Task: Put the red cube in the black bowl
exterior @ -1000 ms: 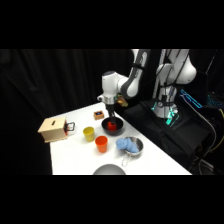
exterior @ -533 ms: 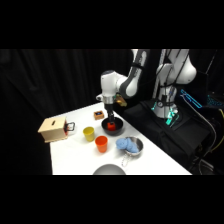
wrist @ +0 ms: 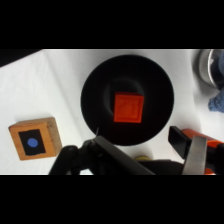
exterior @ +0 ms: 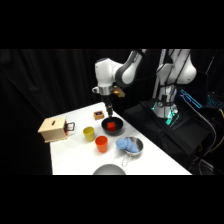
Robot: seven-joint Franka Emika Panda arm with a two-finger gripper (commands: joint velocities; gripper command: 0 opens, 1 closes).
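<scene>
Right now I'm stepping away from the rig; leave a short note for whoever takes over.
Hand: open and empty, above the black bowl.
Red cube: lying flat on the bowl's bottom, clear of both fingers.
Black bowl: on the white table, between the small wooden block and the metal bowl.
Done: cube is in the bowl.
Left: probably just lift the arm clear.

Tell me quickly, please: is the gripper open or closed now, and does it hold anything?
Gripper: open, holding nothing; the red cube lies in the black bowl below it.
</scene>
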